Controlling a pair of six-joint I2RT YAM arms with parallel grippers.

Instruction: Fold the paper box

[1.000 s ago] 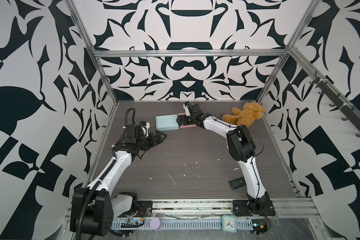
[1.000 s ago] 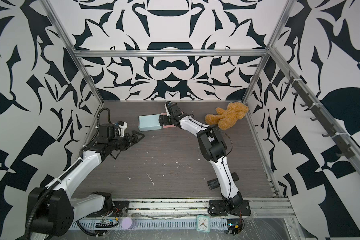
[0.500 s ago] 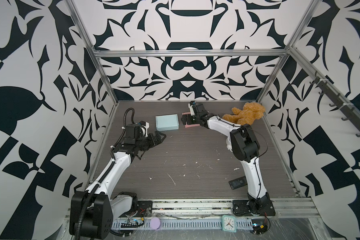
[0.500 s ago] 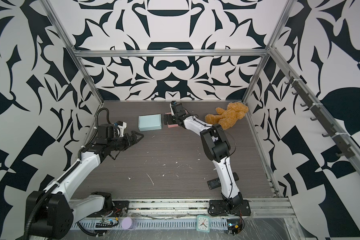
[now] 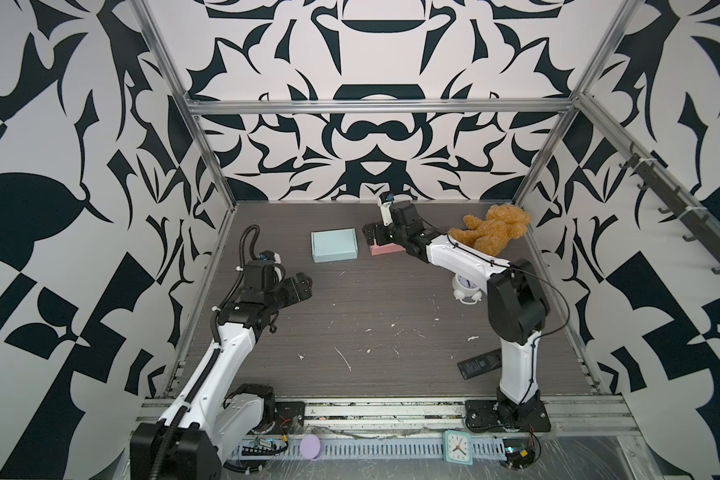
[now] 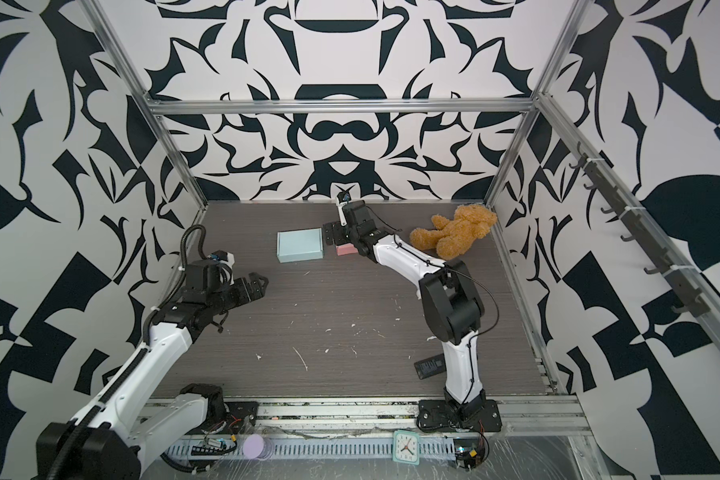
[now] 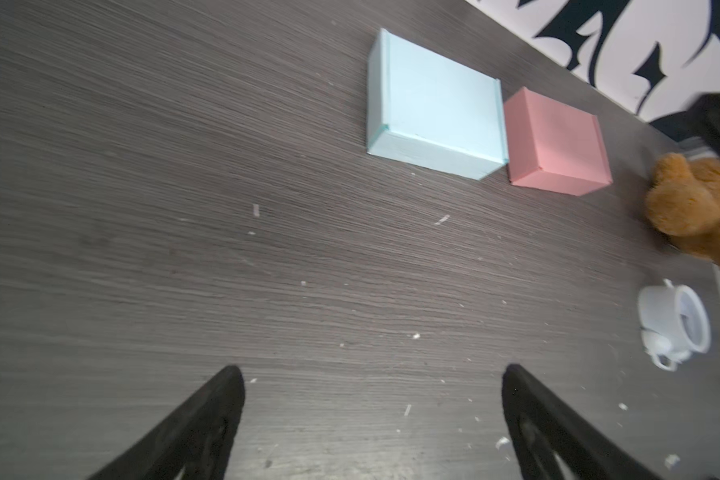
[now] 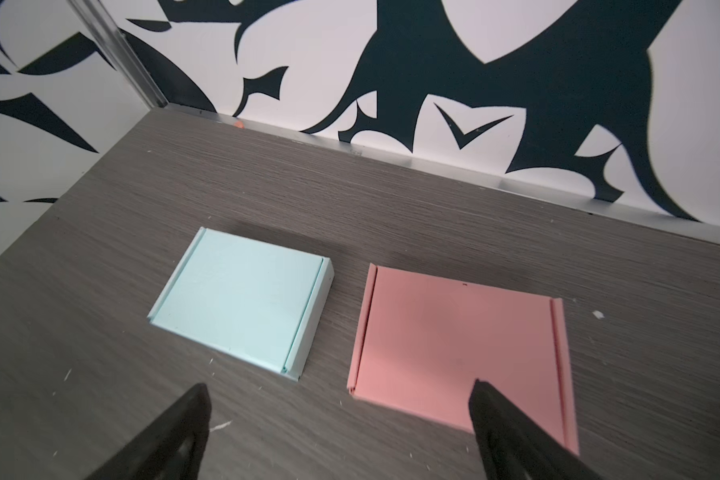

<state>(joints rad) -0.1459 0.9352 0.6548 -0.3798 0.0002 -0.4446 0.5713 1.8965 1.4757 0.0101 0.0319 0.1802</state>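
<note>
Nearest, the left end effector (image 5: 302,286) hangs over bare table (image 5: 391,299), jaws spread wide with nothing between them, well apart from both boxes. Farther in, a white alarm clock (image 5: 466,289) stands under the right arm's forearm. Beyond it, the blue paper box (image 5: 334,245) and the pink paper box (image 5: 387,249) lie side by side near the back wall with a narrow gap between them. Both have their lids down and look fully folded. The right end effector (image 8: 341,386) hovers well above that gap and the pink box's near corner, jaws wide apart and gripping nothing. One finger (image 8: 508,428) overlaps the pink lid in the right wrist view. Behind the arm lies a teddy bear (image 5: 491,228), close to the forearm.

The folding looks about finished, so the risk lies in pulling away. A dip back down during the retreat could catch that finger on the pink lid's edge, pop the tucked flap, or shove the light box into the blue one. A swing of the forearm could drag the bear or tip the clock.
</note>
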